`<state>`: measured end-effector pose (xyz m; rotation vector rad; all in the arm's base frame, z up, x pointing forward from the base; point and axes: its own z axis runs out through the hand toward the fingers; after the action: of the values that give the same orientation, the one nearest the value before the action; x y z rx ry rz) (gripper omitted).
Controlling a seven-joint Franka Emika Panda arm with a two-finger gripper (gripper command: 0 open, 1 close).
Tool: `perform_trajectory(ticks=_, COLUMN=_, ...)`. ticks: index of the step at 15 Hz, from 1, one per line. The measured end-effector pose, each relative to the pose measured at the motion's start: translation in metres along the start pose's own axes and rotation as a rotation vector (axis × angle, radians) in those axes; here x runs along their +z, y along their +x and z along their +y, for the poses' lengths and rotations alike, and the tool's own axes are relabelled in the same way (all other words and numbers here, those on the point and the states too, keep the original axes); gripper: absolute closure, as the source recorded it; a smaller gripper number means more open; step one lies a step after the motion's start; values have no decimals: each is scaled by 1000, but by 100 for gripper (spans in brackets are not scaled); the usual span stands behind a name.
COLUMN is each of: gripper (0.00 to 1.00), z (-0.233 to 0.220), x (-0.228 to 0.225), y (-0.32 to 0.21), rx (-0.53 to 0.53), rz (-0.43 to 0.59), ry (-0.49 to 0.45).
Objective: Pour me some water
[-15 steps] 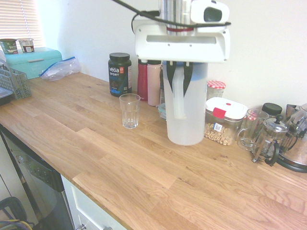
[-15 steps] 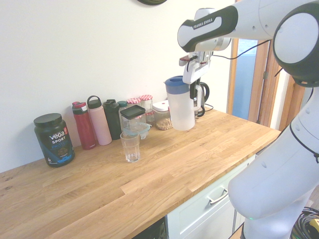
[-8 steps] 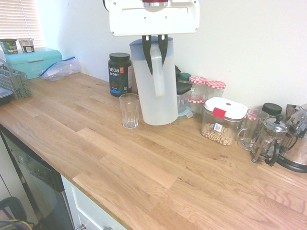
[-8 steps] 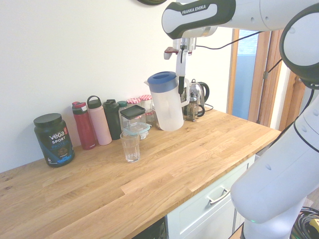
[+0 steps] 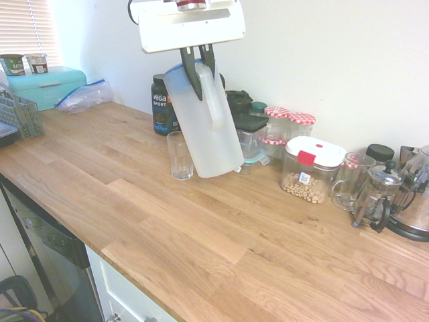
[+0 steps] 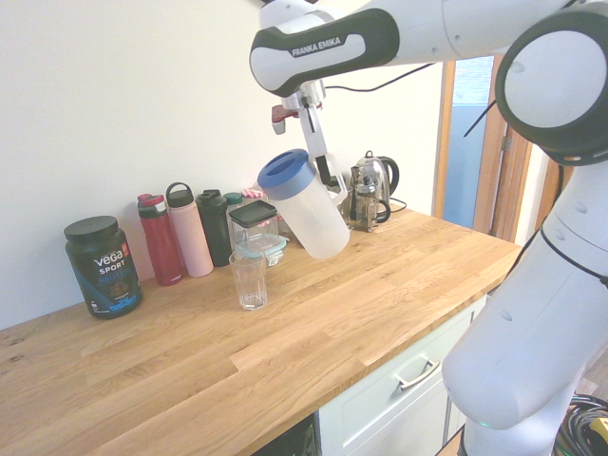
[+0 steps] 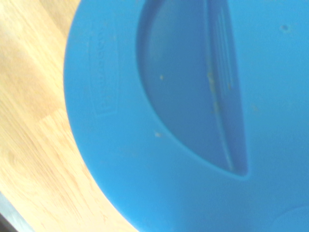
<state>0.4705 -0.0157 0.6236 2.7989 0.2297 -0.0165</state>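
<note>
While gripper clamps its handle, pitcher tilts toward glass.

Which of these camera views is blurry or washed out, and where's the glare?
Wrist view: soft and close, the pitcher's blue lid fills it. First exterior view: bright and washed out toward the window blinds. Second exterior view: sharp and evenly lit, with bright daylight at the doorway.

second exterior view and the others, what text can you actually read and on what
"FRANKA EMIKA" on the robot arm's dark band.
"vega SPORT" on the black tub; also legible in the first exterior view.
Embossed lettering on the blue pitcher lid in the wrist view: too blurred to read.
Small label on the cereal container: too small to read.
Tins on the teal bread bin: unreadable.
</note>
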Motion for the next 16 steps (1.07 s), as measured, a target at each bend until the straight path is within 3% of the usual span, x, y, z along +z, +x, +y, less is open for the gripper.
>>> perform_trajectory(ticks=8, gripper=100, z=-31, x=35, y=47, rx=-82, rz=-152, ry=-191)
perform_trajectory(ticks=16, gripper=100, z=-75, x=51, y=66, rx=-160, rz=-209, ry=-338)
